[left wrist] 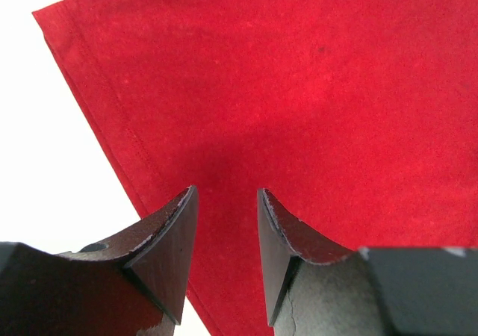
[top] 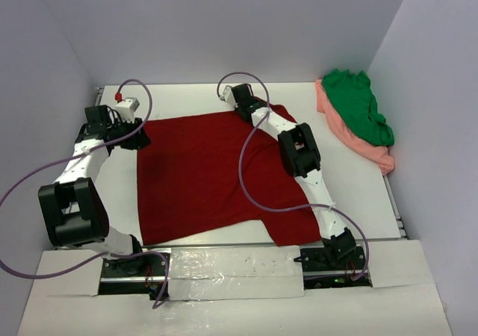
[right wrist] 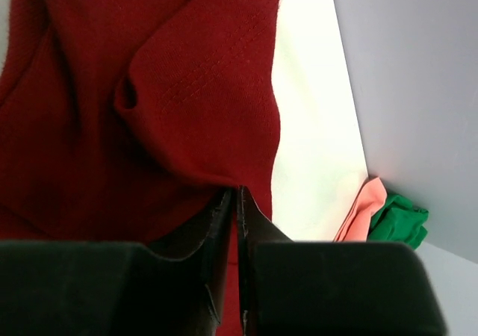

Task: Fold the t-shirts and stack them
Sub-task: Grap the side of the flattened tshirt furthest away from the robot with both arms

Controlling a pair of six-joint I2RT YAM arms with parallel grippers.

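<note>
The dark red t-shirt (top: pixel 202 179) lies spread flat across the middle of the white table (top: pixel 183 97). My left gripper (top: pixel 142 136) hovers at its far left corner. In the left wrist view this gripper (left wrist: pixel 225 194) is open, with only red cloth (left wrist: pixel 314 75) below the gap. My right gripper (top: pixel 254 110) is at the shirt's far right shoulder. In the right wrist view it (right wrist: pixel 237 190) is shut on a bunched fold of the red t-shirt (right wrist: pixel 187 97). The green t-shirt (top: pixel 358 108) lies crumpled on the salmon pink one (top: pixel 360 148) at the back right.
Grey walls close in the table on the left, the back and the right (top: pixel 433 127), and the pile of two shirts rests against the right one. Purple cables (top: pixel 246 172) loop over the red shirt. A taped rail (top: pixel 231 265) runs along the near edge.
</note>
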